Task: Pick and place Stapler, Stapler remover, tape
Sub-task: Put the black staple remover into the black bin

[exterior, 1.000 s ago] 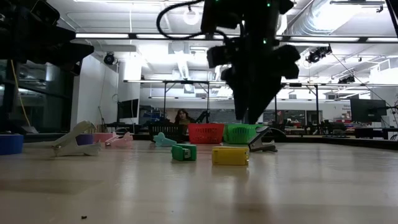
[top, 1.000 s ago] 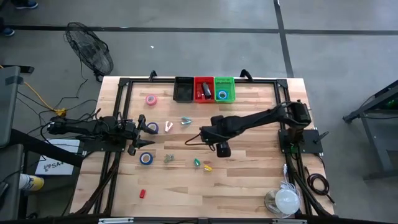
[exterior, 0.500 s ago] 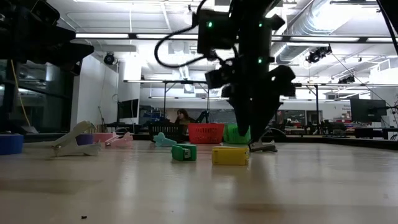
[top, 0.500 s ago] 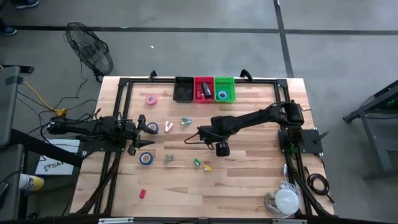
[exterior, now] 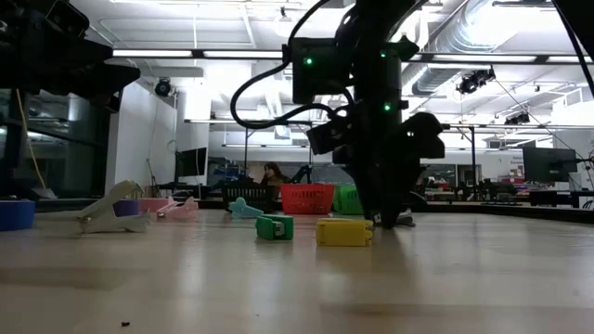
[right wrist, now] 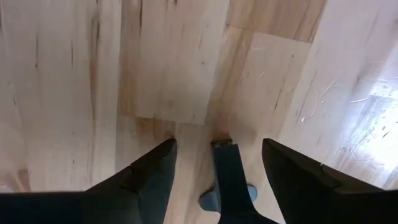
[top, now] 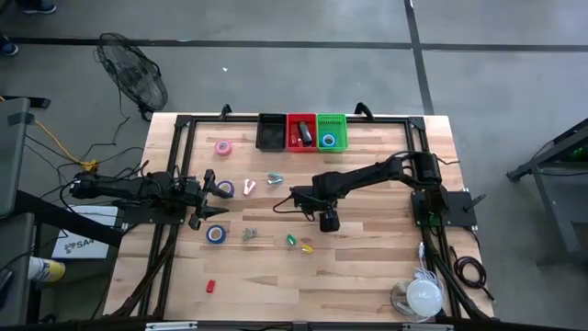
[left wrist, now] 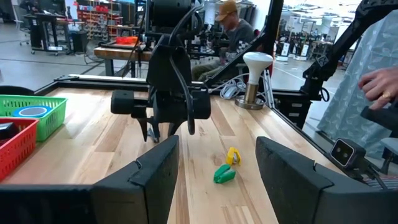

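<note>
A dark staple remover lies on the table between the right gripper's 2 spread fingers, untouched.

Black jointed arms, looping black cables, green lights (small)

The wooden desk carries three bins along its far edge: black, red, green. A pink tape roll lies far left, a blue roll nearer, green and yellow pieces mid-desk, a red piece near left.
</note>
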`<move>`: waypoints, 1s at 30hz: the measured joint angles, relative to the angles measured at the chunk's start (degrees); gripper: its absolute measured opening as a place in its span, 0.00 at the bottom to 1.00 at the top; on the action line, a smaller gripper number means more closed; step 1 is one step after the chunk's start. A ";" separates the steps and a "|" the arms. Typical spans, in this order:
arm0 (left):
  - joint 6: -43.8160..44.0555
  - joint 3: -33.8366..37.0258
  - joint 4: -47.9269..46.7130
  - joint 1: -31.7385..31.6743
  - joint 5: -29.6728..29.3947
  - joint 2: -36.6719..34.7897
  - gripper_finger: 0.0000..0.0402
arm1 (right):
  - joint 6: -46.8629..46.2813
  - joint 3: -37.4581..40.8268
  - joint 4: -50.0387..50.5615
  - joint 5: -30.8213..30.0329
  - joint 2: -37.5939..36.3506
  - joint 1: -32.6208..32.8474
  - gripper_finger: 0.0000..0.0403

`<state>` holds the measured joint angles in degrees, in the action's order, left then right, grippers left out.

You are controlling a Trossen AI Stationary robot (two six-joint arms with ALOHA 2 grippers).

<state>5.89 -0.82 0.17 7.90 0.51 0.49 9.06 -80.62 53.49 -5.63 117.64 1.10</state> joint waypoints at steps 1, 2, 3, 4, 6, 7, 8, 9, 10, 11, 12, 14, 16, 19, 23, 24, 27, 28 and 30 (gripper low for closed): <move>-0.02 0.00 0.00 0.00 0.00 0.00 0.52 | -0.02 0.00 0.28 0.00 0.00 0.00 0.55; 0.00 0.00 -0.01 0.00 0.00 0.01 0.52 | -0.03 0.00 0.58 0.03 0.00 0.00 0.53; -0.02 0.00 0.01 0.00 0.00 0.00 0.52 | -0.05 0.00 0.79 0.03 0.01 0.00 0.52; -0.02 0.00 0.00 0.00 0.00 0.02 0.52 | -0.09 0.00 0.90 0.05 0.02 0.00 0.50; 0.01 0.00 0.01 0.00 0.00 0.02 0.52 | -0.47 0.00 1.07 0.03 0.02 0.02 0.46; -0.02 0.00 0.01 0.00 0.00 0.00 0.52 | -0.94 0.00 1.16 0.05 0.04 0.02 0.43; 0.00 0.00 0.00 0.00 0.00 0.01 0.52 | -1.42 0.00 1.24 0.13 0.06 0.03 0.41; -0.02 0.00 0.01 0.00 0.00 0.02 0.52 | -1.56 0.00 1.29 0.31 0.07 0.02 0.39; -0.02 0.00 0.02 0.00 0.00 0.02 0.52 | -1.56 0.02 1.32 0.52 0.07 0.04 0.36; 0.00 0.00 0.01 0.00 0.00 0.00 0.52 | -1.56 0.03 1.35 0.66 0.09 0.04 0.34; 0.00 0.00 0.01 0.00 0.00 0.00 0.52 | -1.56 0.04 1.38 0.70 0.09 0.04 0.32; -0.02 0.00 -0.01 0.00 0.00 0.00 0.52 | -1.56 0.07 1.48 0.75 0.11 0.08 0.27; -0.01 0.00 0.00 0.00 0.00 0.00 0.52 | -1.56 0.07 1.56 0.81 0.11 0.09 0.22; -0.01 0.00 0.00 0.00 0.00 0.00 0.52 | -2.31 0.11 1.60 0.81 0.13 0.13 0.13; -0.02 0.00 0.01 0.00 0.00 0.00 0.52 | -6.65 0.10 1.76 1.25 0.11 0.11 0.09; 0.01 0.00 0.02 0.00 0.00 0.02 0.52 | -7.55 0.11 1.71 1.46 0.01 0.07 0.09; 0.00 0.00 0.00 0.00 0.00 0.00 0.52 | -9.50 0.20 0.92 1.15 -0.30 0.51 0.09; -0.01 0.00 0.01 0.00 0.00 0.00 0.52 | -9.89 0.22 0.51 0.74 -0.36 0.65 0.09; -0.01 0.00 0.00 0.00 0.00 0.00 0.52 | -10.74 0.33 -0.50 -0.07 -0.72 1.07 0.09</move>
<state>5.87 -0.82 0.17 7.90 0.51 0.49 -1.67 -80.29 52.99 -5.70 116.93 2.17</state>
